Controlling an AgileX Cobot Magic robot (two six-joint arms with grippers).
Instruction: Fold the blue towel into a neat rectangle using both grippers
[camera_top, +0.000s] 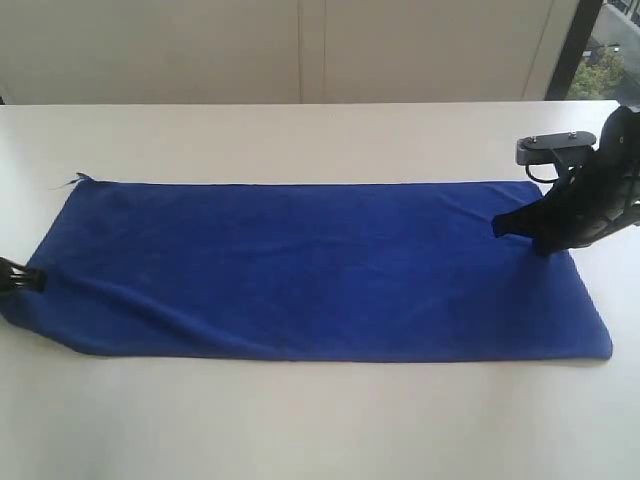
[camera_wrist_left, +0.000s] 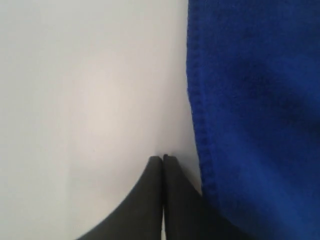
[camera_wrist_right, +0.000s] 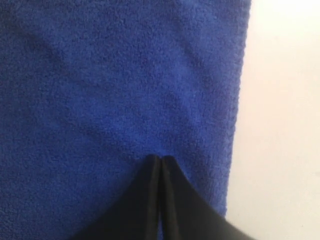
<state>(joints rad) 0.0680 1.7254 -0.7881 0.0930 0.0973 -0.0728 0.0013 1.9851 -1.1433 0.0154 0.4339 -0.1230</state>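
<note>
Left gripper (camera_wrist_left: 163, 160): the fingers (camera_wrist_left: 147, 200) are pressed tight together with nothing between them, the tips low over bare table (camera_wrist_left: 90, 100), just beside the hem (camera_wrist_left: 197, 125) of the towel (camera_top: 320, 265). Right gripper (camera_wrist_right: 161, 159): it too is pinched closed and holds nothing, the tips over the cloth itself, a little inside the towel's opposite short end. The towel lies spread out full length and nearly flat, with one soft ridge near the left gripper's end.

No fold has been started, so by my reading this is the approach to a grasp. Both pairs of fingers will need to open first. Then each should come down at the towel's edge, one finger slipping under the hem. They should take matching spots on the two ends so the cloth lifts level. An uneven pinch would likely skew the fold.
</note>
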